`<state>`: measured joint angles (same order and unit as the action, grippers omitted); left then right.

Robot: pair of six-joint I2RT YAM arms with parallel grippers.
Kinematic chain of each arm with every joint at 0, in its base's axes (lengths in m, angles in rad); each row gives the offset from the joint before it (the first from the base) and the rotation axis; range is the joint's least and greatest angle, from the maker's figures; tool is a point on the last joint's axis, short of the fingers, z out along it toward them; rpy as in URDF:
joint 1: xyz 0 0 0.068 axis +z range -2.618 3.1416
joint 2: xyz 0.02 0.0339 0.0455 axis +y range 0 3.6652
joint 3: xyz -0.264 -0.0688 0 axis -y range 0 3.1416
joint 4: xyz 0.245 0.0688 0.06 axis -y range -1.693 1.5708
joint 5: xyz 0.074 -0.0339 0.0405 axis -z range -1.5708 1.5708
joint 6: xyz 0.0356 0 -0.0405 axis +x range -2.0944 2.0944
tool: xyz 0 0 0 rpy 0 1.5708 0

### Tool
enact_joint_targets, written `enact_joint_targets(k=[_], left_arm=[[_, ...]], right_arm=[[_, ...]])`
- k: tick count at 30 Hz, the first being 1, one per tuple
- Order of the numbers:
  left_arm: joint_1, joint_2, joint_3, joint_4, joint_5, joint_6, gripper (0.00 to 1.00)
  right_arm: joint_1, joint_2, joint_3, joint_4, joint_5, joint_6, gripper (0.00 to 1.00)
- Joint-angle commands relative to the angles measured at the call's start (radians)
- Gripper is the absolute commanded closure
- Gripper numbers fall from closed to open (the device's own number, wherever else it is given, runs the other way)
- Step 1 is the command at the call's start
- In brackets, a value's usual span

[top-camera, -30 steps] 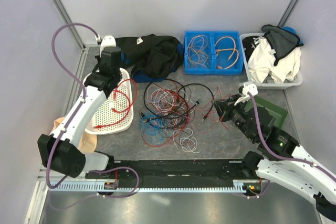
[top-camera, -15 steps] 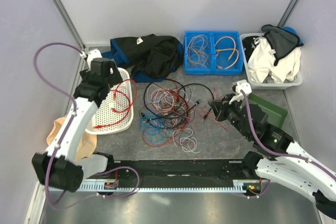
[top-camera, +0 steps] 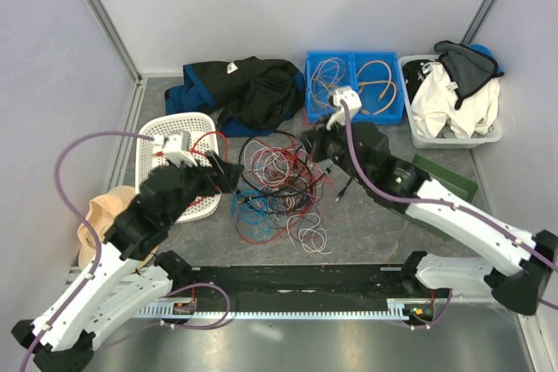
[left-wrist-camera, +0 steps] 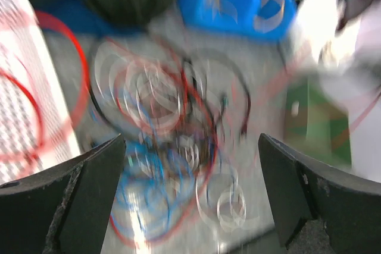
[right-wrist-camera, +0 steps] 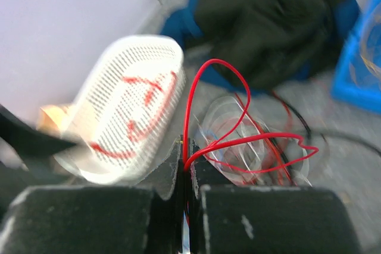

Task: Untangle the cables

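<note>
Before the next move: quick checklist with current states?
1. Right claw shut on red wire: ok.
2. Left claw open, empty: ok.
3. Left claw aimed at tangle: ok.
4. Red wire free of tangle: cannot tell, wrist views blurred.
5. Claws apart, on opposite sides of tangle: ok.
6. Tangle separated: not ok, one knotted heap.

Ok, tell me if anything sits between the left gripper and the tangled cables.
Nothing visible does. The left gripper is open at the left edge of the cables, and its wrist view, though blurred, shows the tangle straight ahead between its fingers. The white basket lies off to its left, out of the path.
</note>
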<state>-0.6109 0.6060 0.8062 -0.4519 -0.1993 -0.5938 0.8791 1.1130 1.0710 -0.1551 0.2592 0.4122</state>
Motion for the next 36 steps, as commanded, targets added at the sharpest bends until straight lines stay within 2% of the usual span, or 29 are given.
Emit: enact_joint_targets(k=[1,4,9,14,20,26,27,28,29,30,31,32,36], left_arm=[[-0.121,-0.135,-0.136,-0.019,-0.061,-0.152,0.0],[-0.135,-0.236,-0.137,-0.123,-0.164,-0.166,0.0],[-0.133,-0.272,-0.039,-0.342,-0.365,-0.161,0.0],[-0.133,-0.354,-0.032,-0.401,-0.41,-0.187,0.0],[-0.133,-0.5,-0.029,-0.432,-0.46,-0.192,0.0],[-0.133,-0.509,-0.033,-0.442,-0.456,-0.184,0.0],[-0.133,-0.494,-0.035,-0.442,-0.45,-0.189,0.0],[-0.133,-0.483,-0.033,-0.441,-0.443,-0.193,0.0],[-0.133,-0.474,-0.035,-0.439,-0.434,-0.196,0.0],[-0.133,-0.451,-0.033,-0.439,-0.433,-0.198,0.0],[-0.133,-0.442,-0.032,-0.436,-0.43,-0.198,0.0],[-0.133,-0.431,-0.03,-0.436,-0.428,-0.196,0.0],[-0.133,-0.407,-0.036,-0.415,-0.428,-0.192,0.0]], right_arm=[[-0.002,0.172,0.193,0.143,-0.058,-0.018,1.0],[-0.002,0.318,0.328,0.147,-0.113,-0.007,1.0],[-0.002,0.519,0.527,0.238,-0.227,0.026,1.0],[-0.003,0.735,0.708,0.347,-0.406,0.08,1.0],[-0.002,1.017,0.978,0.37,-0.589,0.214,1.0],[0.02,1.252,1.246,0.237,-0.682,0.24,1.0],[0.023,1.3,1.288,0.206,-0.693,0.231,0.65],[0.027,1.317,1.341,0.174,-0.689,0.22,0.46],[0.027,1.323,1.348,0.123,-0.675,0.194,0.32],[0.027,1.308,1.337,0.109,-0.658,0.179,0.13],[0.029,1.291,1.293,0.104,-0.619,0.159,0.05],[0.031,1.273,1.269,0.088,-0.597,0.139,0.02],[0.04,1.164,1.209,-0.01,-0.46,0.005,0.02]])
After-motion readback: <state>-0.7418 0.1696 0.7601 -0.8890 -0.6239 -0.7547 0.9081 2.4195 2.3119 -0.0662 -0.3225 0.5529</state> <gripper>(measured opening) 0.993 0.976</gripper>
